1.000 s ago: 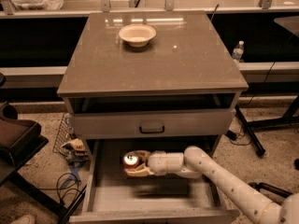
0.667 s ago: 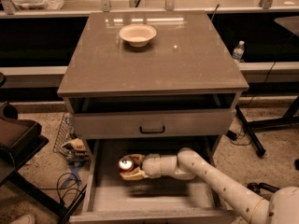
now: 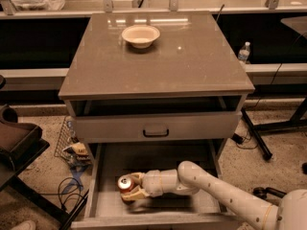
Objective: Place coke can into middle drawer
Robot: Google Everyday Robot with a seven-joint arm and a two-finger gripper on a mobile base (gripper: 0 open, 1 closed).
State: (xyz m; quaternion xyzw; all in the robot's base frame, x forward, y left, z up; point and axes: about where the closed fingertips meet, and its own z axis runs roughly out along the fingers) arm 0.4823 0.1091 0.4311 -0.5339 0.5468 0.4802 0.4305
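Observation:
The coke can (image 3: 125, 182), red with a silver top, is held in my gripper (image 3: 129, 187) inside the pulled-out middle drawer (image 3: 165, 163), over the left part of its flat floor. The fingers close on the can from its far and near sides. The can lies low, close to the drawer floor; I cannot tell whether it touches. My white arm (image 3: 216, 190) reaches in from the lower right, across the drawer's front right corner.
Above the open drawer is a grey drawer front with a black handle (image 3: 156, 131). A white bowl (image 3: 140, 35) sits on the cabinet top. A water bottle (image 3: 244, 52) stands behind on the right. Cables and clutter (image 3: 74, 152) lie on the floor to the left.
My gripper has carried the can leftward and slightly lower inside the open drawer. The arm has stretched further in.

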